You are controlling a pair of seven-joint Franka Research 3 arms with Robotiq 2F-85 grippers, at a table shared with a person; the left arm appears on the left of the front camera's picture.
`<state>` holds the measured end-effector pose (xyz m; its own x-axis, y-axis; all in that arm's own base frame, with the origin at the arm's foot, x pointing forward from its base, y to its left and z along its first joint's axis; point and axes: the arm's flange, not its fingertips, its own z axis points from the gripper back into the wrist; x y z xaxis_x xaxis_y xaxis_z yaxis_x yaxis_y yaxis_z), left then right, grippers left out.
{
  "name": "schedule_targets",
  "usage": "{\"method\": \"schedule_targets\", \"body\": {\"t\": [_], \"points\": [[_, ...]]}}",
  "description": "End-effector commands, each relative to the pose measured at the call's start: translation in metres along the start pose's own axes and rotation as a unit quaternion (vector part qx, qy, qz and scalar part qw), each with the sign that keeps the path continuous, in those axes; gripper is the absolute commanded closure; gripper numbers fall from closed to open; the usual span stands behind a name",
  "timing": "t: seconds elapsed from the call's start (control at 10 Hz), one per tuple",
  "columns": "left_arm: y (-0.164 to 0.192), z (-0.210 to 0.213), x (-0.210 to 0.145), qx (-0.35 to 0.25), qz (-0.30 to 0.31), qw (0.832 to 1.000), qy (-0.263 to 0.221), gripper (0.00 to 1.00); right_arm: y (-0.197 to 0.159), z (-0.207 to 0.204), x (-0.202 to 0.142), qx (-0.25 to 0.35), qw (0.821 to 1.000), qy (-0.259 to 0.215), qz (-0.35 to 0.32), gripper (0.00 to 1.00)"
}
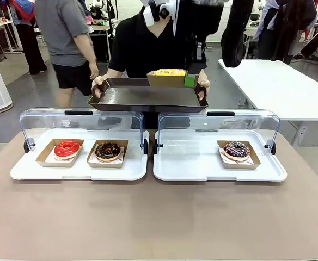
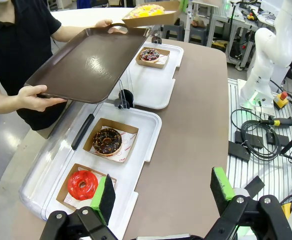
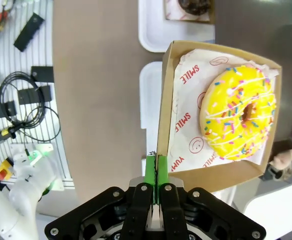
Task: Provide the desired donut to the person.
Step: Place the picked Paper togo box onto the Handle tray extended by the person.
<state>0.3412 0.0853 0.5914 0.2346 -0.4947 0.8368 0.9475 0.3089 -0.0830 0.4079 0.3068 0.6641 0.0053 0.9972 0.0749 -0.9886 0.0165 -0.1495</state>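
The left fingers (image 2: 105, 194) hang released, spread wide with nothing between them, above the near left end of the brown desk (image 1: 159, 217); they are well apart from the task's thing.

On the desk two white display trays with raised clear lids (image 1: 80, 169) are noted. The left one carries a red glazed donut (image 1: 67, 148) and a chocolate donut (image 1: 108, 150), the right one a dark sprinkled donut (image 1: 236, 149), each in its own kraft box.

Beyond the lids, the right fingers (image 3: 150, 175) are clenched on the thin side wall of an open kraft cardboard box (image 3: 211, 177), close to one corner. From that pinch the box runs forward and off to one side, so its weight is carried off-centre. It is held roughly level.

In the box, on white paper printed in red, lies the yellow iced ring donut (image 3: 241, 112) with white drizzle and coloured sprinkles, whole and off-centre, towards the side away from the fingers.

The box is placed over the far corner, on the robot's right, of the dark brown rectangular plastic tray (image 1: 148, 98). Whether the box bottom touches the tray cannot be told. The tray is held at both short ends, above the desk's far edge, by the person in the black T-shirt (image 1: 142, 43).

Judgement: the release depends on the box being down on the tray.
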Motion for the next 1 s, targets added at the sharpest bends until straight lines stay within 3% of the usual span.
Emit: {"method": "schedule_targets", "body": {"t": [0.0,0.3,0.9], "points": [[0.000,0.002,0.002,-0.005,0.001,1.000,-0.001,0.00,-0.027,0.000,0.005,0.001,1.000,0.017,-0.007,0.98],[0.000,0.002,0.002,-0.005,0.001,1.000,-0.001,0.00,-0.077,-0.015,-0.005,0.002,1.000,-0.014,-0.003,0.98],[0.000,0.002,0.002,-0.005,0.001,1.000,-0.001,0.00,-0.129,-0.065,-0.037,0.044,0.999,-0.030,-0.001,0.98]]}}
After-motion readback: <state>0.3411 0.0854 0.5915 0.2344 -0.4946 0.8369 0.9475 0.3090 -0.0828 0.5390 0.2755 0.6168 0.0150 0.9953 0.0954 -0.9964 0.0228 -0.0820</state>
